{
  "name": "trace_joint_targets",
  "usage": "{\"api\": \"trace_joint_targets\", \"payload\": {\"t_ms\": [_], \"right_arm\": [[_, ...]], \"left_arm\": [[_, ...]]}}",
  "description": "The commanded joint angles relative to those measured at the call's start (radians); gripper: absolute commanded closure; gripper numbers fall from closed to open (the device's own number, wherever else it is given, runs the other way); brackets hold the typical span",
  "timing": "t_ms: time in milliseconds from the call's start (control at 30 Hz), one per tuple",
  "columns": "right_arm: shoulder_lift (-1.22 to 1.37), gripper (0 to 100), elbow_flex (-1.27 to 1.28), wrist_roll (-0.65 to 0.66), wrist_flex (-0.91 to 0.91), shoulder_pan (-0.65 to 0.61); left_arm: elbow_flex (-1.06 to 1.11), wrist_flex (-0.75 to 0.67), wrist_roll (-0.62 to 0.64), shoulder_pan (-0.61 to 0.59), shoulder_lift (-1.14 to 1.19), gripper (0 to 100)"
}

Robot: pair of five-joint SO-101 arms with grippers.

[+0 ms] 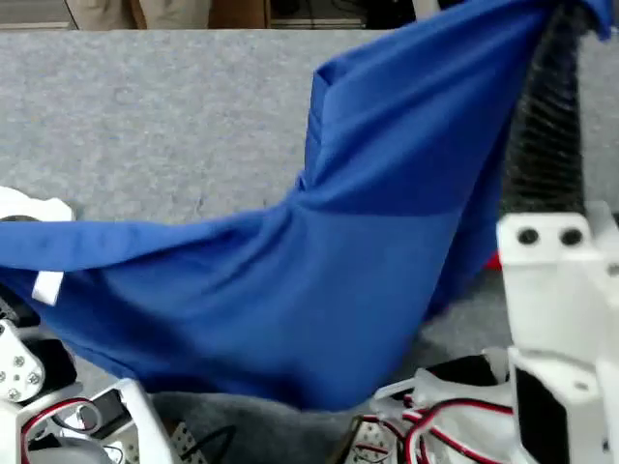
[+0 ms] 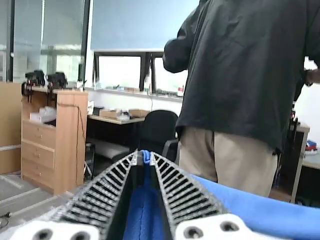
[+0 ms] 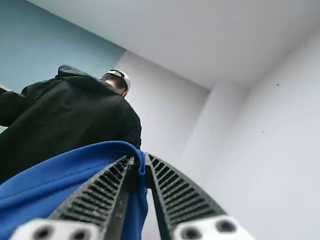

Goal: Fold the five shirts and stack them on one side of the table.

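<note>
The left gripper (image 2: 145,154) is clamped on a bunched edge of the blue shirt (image 1: 368,251). Its ribbed fingers (image 2: 172,187) are pressed together over the cloth, well above the near left corner of the table (image 1: 145,116). The right gripper (image 3: 141,161) pinches a second edge of the same garment and is raised well above the table, toward its right side. Between the two grips the shirt hangs as a slanted sheet over the table. It climbs from the lower left hold to the high right one, and its lower edge droops toward the table's near edge. A white label (image 1: 46,287) shows on the cloth close to the left grip.

The step in hand appears to be spreading the shirt out in the air before any fold is made, as the cloth shows drapes but no neat crease. The next move likely calls for both arms to bring the shirt down flat onto the table. Both grips need to hold and the cloth must stay taut, so that it lands smooth rather than bunched.
</note>
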Motion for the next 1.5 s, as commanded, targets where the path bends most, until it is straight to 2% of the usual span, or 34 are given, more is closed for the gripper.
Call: {"api": "trace_joint_targets", "payload": {"t_ms": [0, 133, 233, 367, 500, 600, 733, 900, 1033, 1200, 1367, 1467], "right_arm": [[0.102, 99.5, 0.015, 0.003, 0.005, 0.019], [0.275, 99.5, 0.015, 0.002, -0.002, 0.005], [0.429, 99.5, 0.005, 0.002, -0.002, -0.036], [0.645, 99.5, 0.004, 0.002, -0.080, -0.082], [0.834, 99.5, 0.004, 0.002, -0.267, -0.082], [0.952, 99.5, 0.004, 0.002, -0.390, -0.079], [1.055, 99.5, 0.004, 0.002, -0.462, -0.079], [1.086, 99.5, 0.002, -0.008, -0.457, -0.071], [1.072, 99.5, -0.015, -0.055, -0.428, -0.045], [1.017, 99.5, -0.018, -0.046, -0.187, -0.005], [0.958, 99.5, -0.018, -0.041, 0.052, 0.018], [0.923, 99.5, -0.018, 0.028, 0.181, 0.016]], "left_arm": [[-0.018, 0.029, -0.005, -0.002, 0.004, 98], [0.075, 0.005, -0.003, -0.002, 0.004, 98], [0.196, -0.077, -0.005, -0.002, 0.004, 98], [0.431, -0.341, -0.005, 0.003, 0.010, 98], [0.680, -0.674, -0.011, 0.115, 0.108, 98], [0.707, -0.802, -0.011, 0.163, 0.255, 98], [0.601, -0.867, -0.005, 0.175, 0.509, 98], [0.402, -0.844, -0.003, 0.172, 0.817, 98], [0.275, -0.677, -0.003, 0.172, 0.895, 98], [0.221, -0.437, -0.008, 0.180, 0.895, 98], [0.215, -0.276, -0.009, 0.181, 0.889, 98], [0.224, -0.204, -0.011, 0.181, 0.846, 98]]}}
